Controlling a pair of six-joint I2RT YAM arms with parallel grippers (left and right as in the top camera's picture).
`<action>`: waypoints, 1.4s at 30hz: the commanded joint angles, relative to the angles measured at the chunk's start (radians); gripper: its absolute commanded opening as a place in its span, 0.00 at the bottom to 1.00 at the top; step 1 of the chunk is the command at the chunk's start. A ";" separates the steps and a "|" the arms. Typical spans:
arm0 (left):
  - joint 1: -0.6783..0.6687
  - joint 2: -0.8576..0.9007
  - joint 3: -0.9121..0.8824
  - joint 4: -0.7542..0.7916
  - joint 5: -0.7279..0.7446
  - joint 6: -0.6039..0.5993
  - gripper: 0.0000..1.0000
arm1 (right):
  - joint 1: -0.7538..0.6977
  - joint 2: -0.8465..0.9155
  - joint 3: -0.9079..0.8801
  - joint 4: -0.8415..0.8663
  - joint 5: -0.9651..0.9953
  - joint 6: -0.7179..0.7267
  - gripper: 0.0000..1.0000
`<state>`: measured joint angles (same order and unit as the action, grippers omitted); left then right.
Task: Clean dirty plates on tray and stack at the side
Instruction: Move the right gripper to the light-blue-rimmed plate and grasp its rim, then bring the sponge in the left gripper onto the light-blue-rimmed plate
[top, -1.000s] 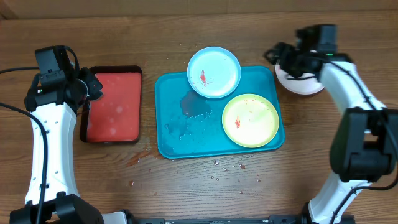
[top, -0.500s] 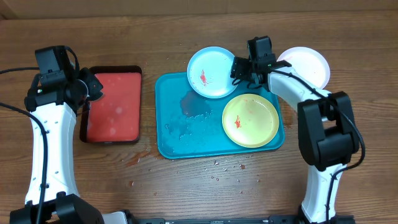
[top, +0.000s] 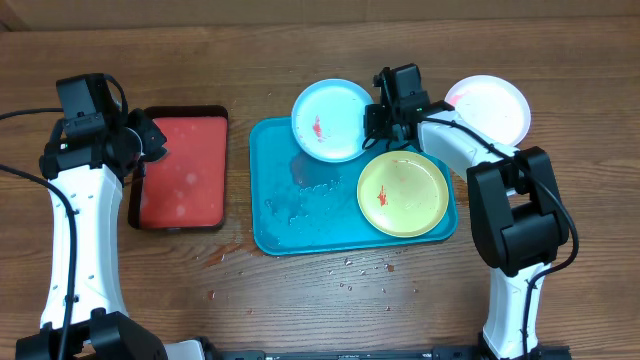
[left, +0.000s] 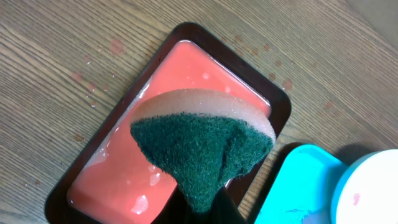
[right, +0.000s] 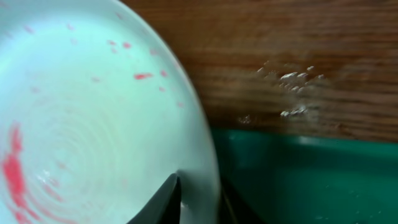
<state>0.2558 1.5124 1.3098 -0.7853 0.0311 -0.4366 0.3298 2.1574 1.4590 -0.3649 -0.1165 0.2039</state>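
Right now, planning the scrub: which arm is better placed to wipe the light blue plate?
Left. The left hand holds the sponge above the red tray; the right hand pinches the rim of the light blue plate.

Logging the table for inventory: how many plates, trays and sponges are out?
Plates: 3 (light blue plate, yellow-green plate, white plate)
Trays: 2 (turquoise tray, red tray)
Sponges: 1 (green-backed sponge)
Total: 6
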 joint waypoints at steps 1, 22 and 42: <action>-0.002 0.004 0.002 0.003 0.015 0.018 0.04 | 0.035 -0.003 0.008 -0.059 -0.023 -0.030 0.15; -0.228 0.004 -0.028 0.068 0.116 0.063 0.04 | 0.141 -0.042 0.066 -0.183 -0.038 -0.048 0.36; -0.332 0.005 -0.094 0.103 0.146 0.044 0.04 | 0.144 0.027 0.066 -0.117 -0.009 -0.216 0.11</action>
<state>-0.0448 1.5124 1.2526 -0.6994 0.1547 -0.3996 0.4717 2.1708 1.5051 -0.4881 -0.1448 -0.0574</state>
